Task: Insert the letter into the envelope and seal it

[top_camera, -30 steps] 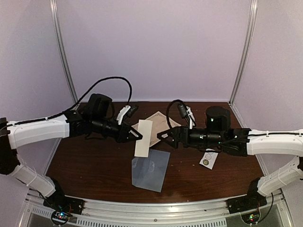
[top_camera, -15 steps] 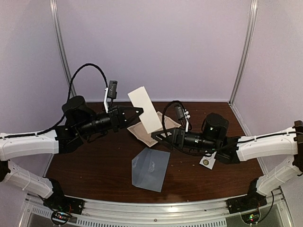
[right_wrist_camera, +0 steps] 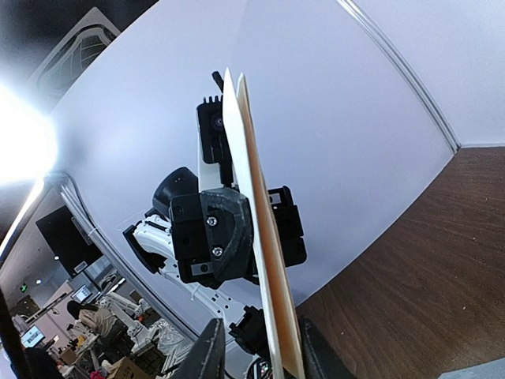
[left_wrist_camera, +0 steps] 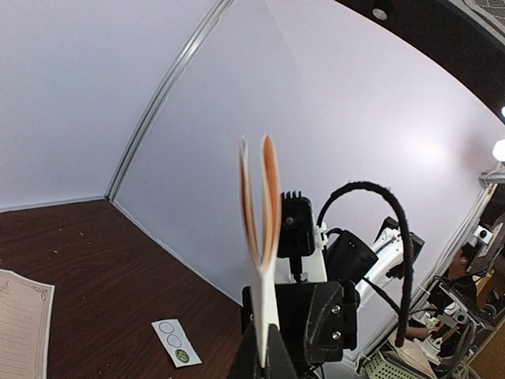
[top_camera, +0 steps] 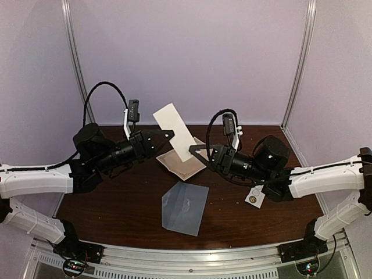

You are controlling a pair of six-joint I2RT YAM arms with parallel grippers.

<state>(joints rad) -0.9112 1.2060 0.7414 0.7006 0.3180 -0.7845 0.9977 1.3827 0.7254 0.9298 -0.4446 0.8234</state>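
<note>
**Entry: letter in transfer, insertion not begun**

- **Letter**: folded white sheet, held in the air over the table, tilted. Both wrist views show it edge-on, with its two leaves slightly parted.
- **Left gripper**: fingers clamped on one edge of the letter and carrying it.
- **Right gripper**: at the letter's lower end, with a finger on either side of the paper. A sliver of gap shows on one side in its own wrist view, so I cannot tell whether it grips yet.
- **Envelope**: grey-blue, lying flat on the table toward the near edge. It sits below the raised letter and well apart from both grippers. I cannot read the flap position.
- **Also present**: a beige printed sheet on the table beneath the grippers, and a white sticker strip beside the right arm.
- **Step in hand** (judged): passing or re-gripping the letter between the two arms in mid-air. Insertion and sealing are both not yet done.
- **Next move calls for**:
  - a firm pinch by the right fingers before the left lets go;
  - lowering the letter with its narrow end toward the envelope's mouth;
  - the free arm steadying the envelope.
</note>
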